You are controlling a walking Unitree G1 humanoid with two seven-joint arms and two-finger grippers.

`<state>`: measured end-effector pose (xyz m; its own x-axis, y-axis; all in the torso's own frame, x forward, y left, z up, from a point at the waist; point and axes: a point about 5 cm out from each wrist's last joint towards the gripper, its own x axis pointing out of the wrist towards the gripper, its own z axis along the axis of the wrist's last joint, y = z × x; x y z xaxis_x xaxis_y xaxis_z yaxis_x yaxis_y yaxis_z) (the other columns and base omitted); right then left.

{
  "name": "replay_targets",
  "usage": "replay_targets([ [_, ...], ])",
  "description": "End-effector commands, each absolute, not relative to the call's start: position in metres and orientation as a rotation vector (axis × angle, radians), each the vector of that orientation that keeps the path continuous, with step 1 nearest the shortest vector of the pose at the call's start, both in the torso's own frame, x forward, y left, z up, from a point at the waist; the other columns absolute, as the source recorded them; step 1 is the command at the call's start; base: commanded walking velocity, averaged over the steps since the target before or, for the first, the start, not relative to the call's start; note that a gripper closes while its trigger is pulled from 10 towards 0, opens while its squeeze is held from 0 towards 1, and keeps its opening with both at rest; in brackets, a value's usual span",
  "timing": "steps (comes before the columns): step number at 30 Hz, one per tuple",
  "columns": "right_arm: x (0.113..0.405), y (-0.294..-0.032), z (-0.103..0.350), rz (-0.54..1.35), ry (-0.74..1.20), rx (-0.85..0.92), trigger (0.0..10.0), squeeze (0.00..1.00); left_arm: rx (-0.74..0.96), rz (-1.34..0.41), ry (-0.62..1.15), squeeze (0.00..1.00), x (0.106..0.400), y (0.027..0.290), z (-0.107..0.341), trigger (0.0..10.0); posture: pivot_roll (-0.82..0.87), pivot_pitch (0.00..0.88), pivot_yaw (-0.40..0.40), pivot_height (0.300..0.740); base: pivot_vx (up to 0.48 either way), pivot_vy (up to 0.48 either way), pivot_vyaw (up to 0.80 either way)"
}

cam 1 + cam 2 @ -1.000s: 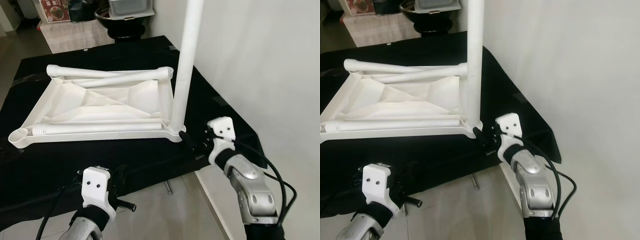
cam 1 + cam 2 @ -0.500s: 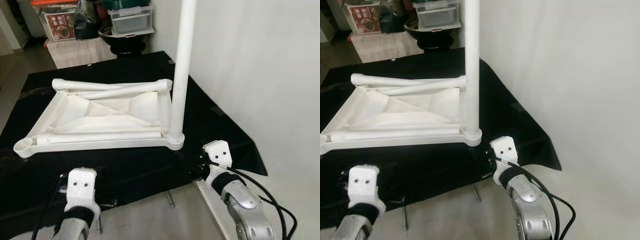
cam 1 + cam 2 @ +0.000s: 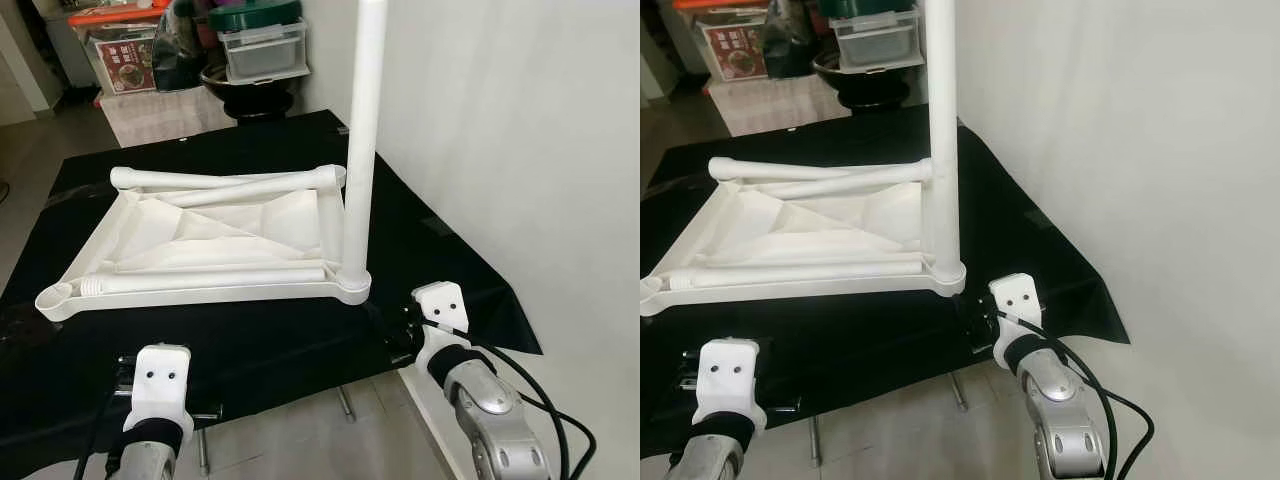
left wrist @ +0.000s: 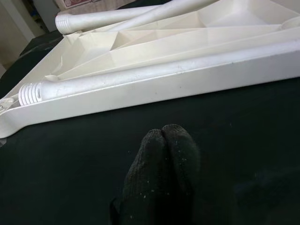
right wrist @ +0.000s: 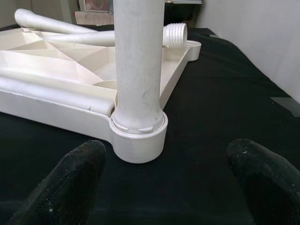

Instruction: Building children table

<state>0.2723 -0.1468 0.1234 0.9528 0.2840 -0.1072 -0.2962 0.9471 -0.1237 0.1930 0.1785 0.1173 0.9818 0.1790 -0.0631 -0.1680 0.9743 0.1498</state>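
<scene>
Upturned white tabletop [image 3: 200, 235] is lying on the black cloth [image 3: 440, 260]; one leg [image 3: 360, 140] is standing upright in its near-right corner socket [image 5: 139, 136]. We are seeing the right gripper [image 5: 161, 183], fingers spread wide, now backed off from that socket vs. 1 s ago, so the leg looks seated. Left gripper [image 4: 162, 176], fingers pressed together, is hovering just short of the tabletop's near edge. Loose legs [image 3: 210, 280] are lying inside it, likely next.
</scene>
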Motion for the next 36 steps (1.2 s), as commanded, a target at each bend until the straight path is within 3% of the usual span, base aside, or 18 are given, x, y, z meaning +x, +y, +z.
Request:
replay_targets([
  [1, 0.2730, -0.1452, 0.1195, 0.293, 0.111, -0.151, 10.0, 0.00, 0.144, 0.189, 0.085, 0.00, 0.1927, 0.1803, 0.1137, 10.0, -0.03, 0.040, 0.029, 0.740, 0.000, 0.000, 0.00],
  [36, 0.2727, -0.1492, 0.1163, 0.324, 0.136, -0.148, 10.0, 0.00, 0.074, 0.145, 0.084, 0.00, 0.1931, 0.1737, 0.1110, 10.0, -0.03, 0.055, 0.017, 0.740, 0.000, 0.000, 0.00],
])
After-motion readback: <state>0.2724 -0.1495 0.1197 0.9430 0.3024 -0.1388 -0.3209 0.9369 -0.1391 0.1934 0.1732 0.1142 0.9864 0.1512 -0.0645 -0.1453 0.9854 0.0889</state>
